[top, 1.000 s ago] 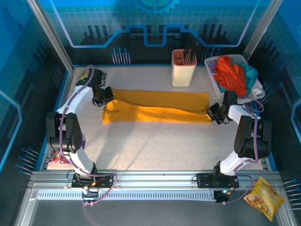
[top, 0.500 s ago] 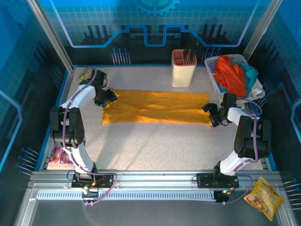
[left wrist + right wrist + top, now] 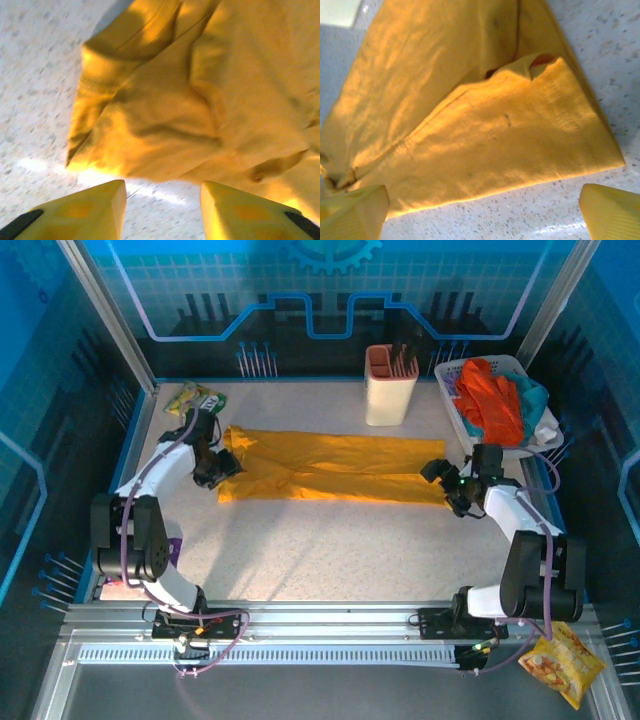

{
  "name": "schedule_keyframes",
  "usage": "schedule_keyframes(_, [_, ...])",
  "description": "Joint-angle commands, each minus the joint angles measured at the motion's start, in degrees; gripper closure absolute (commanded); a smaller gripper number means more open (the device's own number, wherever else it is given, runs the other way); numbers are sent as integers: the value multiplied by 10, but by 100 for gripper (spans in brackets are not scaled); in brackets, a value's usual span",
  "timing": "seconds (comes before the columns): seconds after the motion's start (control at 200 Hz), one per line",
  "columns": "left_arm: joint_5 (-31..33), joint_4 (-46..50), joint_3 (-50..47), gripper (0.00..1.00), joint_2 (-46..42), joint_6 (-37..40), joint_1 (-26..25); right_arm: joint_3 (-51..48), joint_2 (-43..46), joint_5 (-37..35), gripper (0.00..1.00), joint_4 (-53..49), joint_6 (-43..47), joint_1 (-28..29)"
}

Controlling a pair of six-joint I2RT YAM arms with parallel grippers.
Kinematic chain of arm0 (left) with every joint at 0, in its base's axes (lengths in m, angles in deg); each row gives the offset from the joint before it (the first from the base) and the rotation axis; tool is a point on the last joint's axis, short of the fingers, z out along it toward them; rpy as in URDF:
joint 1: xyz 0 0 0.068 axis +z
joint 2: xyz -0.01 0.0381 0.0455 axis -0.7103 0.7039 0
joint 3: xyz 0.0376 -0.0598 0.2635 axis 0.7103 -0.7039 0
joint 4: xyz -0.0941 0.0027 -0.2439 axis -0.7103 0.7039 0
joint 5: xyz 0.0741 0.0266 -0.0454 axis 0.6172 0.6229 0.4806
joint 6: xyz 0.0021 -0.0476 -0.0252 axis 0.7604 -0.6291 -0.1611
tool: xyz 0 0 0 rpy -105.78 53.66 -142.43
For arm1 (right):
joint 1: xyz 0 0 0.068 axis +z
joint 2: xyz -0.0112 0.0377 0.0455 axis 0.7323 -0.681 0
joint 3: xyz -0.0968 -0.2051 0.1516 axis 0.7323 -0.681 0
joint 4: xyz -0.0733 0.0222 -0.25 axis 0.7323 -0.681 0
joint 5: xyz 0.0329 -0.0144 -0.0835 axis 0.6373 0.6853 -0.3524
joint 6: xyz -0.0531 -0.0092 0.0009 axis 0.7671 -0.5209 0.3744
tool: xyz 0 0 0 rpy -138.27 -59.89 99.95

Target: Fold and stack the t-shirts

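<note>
1. Both grippers have just let go. A few seconds ago each was clamped on one end of the mustard tee [image 3: 330,468]; now both sets of jaws stand apart.
2. The left gripper [image 3: 220,466] sits at the tee's left end. In the left wrist view its jaws are parted with bare worktop [image 3: 330,550] between them, and the cloth edge lies just beyond the tips with nothing pinched.
3. The right gripper [image 3: 447,480] sits at the right end. In the right wrist view its jaws are spread wide, and the folded hem corner lies flat on the worktop ahead of them, untouched.
4. The tee lies across the middle of the worktop as a long narrow strip running left to right, doubled lengthwise. The left end is a bit bunched and one corner pokes out towards the far side.
5. Judgement: the lengthwise fold is laid and released, so that step looks done.
6. Judgement: the strip still needs folding end over end, so a regrasp at one end is the likely next move. The rumpled left end may want smoothing first.
7. The other tees [image 3: 490,400], orange-red, teal and whitish, are heaped in the basket [image 3: 447,380] at the far right. No stack exists yet, so the task is at an early stage.
</note>
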Motion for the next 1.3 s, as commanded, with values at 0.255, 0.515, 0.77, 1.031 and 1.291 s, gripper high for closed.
schedule_keyframes(0.255, [63,-47,-71,74,39,-11,36,73,-66,-170,18,-112,109,23])
schedule_keyframes(0.515, [55,-72,-82,79,54,-15,48,69,-112,-150,34,-94,100,21])
schedule_keyframes(0.77, [46,-80,-85,79,67,-19,48,73,-154,-151,40,-90,101,22])
schedule_keyframes(1.031, [-17,-104,-106,71,52,-42,48,73,-167,-147,42,-85,100,25])
schedule_keyframes(1.291, [7,-101,-104,78,69,-38,48,90,-184,-148,50,-84,95,26])
